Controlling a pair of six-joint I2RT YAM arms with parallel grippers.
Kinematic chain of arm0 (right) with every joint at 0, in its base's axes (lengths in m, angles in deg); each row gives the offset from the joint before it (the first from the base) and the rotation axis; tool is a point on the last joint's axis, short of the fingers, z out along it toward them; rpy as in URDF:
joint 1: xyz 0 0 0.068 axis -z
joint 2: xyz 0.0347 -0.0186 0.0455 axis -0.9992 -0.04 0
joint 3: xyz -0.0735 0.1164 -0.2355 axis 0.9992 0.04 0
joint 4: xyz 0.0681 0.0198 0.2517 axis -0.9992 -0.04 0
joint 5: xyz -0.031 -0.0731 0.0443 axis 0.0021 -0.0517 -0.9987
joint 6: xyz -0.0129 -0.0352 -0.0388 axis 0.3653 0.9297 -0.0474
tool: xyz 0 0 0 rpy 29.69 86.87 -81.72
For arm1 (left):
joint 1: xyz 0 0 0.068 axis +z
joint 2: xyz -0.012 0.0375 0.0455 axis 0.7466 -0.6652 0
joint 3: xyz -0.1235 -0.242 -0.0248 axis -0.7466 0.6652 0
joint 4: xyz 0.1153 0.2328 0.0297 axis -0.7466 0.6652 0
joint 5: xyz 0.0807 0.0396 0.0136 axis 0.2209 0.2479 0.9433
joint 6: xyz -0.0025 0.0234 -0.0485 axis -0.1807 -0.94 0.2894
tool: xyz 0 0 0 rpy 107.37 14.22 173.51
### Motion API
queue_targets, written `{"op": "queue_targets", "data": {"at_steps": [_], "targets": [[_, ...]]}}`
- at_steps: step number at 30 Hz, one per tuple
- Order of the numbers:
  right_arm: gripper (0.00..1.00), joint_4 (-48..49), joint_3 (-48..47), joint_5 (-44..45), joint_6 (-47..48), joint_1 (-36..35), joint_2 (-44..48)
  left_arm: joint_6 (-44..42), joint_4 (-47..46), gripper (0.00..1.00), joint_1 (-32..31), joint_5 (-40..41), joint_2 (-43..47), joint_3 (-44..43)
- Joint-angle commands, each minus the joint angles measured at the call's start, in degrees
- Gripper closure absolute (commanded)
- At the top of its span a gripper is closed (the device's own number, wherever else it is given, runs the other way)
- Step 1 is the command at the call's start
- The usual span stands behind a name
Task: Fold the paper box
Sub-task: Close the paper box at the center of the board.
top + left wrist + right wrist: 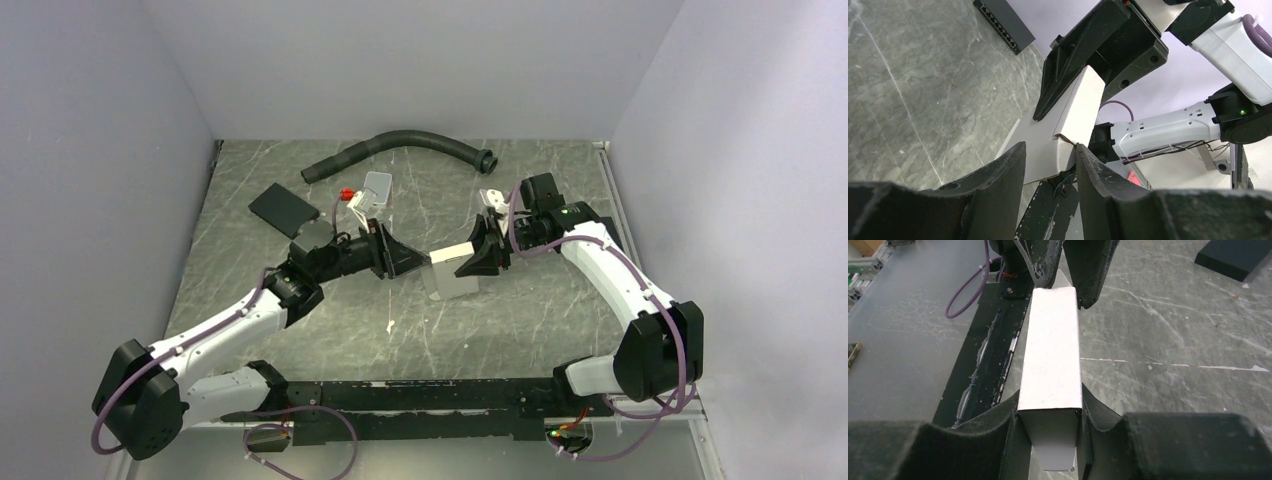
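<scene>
Paper box held off the counter between my two arms

From above, the paper box point(450, 282) hangs over the middle of the grey counter point(300, 320) as a slim white carton, with my left fingers point(405, 258) at one end and my right fingers point(482, 258) at the other. In my left wrist view, my left fingers point(1088, 170) stand on either side of the box's point(1075, 107) near end, one against its corner. I cannot tell whether they are pinching it or only flanking it. My right fingers point(1060, 75) grip the far end. In my right wrist view, my right fingers point(1091, 412) are pressed onto both long sides of the carton point(1053, 350) – a firm pinch – and my left fingers point(1088, 270) bracket its far end.
</scene>
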Motion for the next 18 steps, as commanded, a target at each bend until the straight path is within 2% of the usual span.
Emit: {"op": "queue_targets", "data": {"at_steps": [1, 5, 18], "targets": [[1.00, 0.4, -1.7, -0.1, 2.8, -1.1, 0.5, 2.5, 0.5, 0.55, 0.4, -1.5, -1.6, -2.2], [1.00, 1.9, -1.6, 2.4, 1.6, -1.2, 0.9, 4.1, 0.9, 0.59, 1.4, -2.6, -1.8, -2.3], [1.00, 2.1, -1.6, 4.3, 1.8, -1.2, 1.7, 11.6, -1.8, 0.52, 6.1, -7.5, 0.0, 0.4]]}}
